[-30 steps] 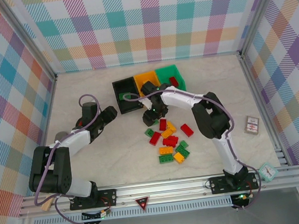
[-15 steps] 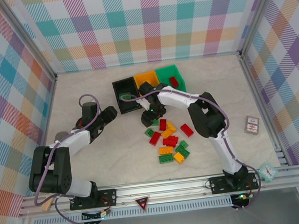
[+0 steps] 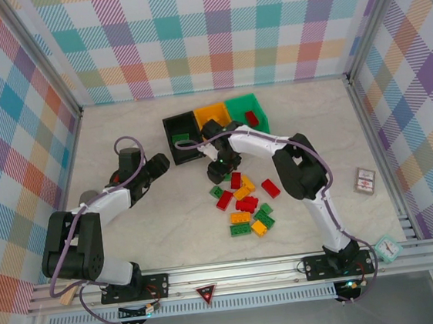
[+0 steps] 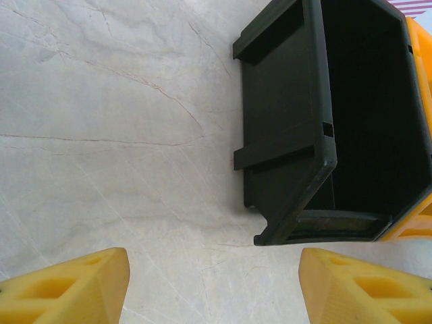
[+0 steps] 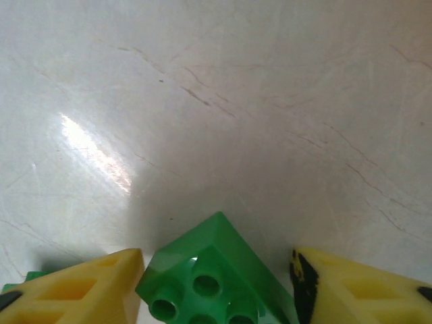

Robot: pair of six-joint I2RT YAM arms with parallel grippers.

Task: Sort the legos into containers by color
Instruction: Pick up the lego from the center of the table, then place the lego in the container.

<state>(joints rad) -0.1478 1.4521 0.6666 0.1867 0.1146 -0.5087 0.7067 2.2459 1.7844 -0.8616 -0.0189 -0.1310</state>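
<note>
A green lego (image 5: 210, 278) sits studs-up between my right gripper's (image 5: 217, 256) yellow fingers, which are closing around it just above the marble table. In the top view this gripper (image 3: 219, 164) hovers just in front of the black bin (image 3: 172, 126). The orange-yellow bin (image 3: 213, 113) and green bin (image 3: 239, 102) join on to its right. A green lego (image 3: 180, 139) lies in the black bin and a red one (image 3: 251, 117) in the green bin. Loose red, green and yellow legos (image 3: 244, 202) are scattered mid-table. My left gripper (image 4: 214, 260) is open beside the black bin (image 4: 283, 115).
Plaid walls with metal frame posts enclose the table (image 3: 131, 233). A small card (image 3: 365, 180) and a little clock (image 3: 387, 248) lie at the right edge. The left arm (image 3: 108, 203) stretches across the left half of the table.
My right gripper has shifted slightly down near the front of the black bin. The left arm has not moved.
</note>
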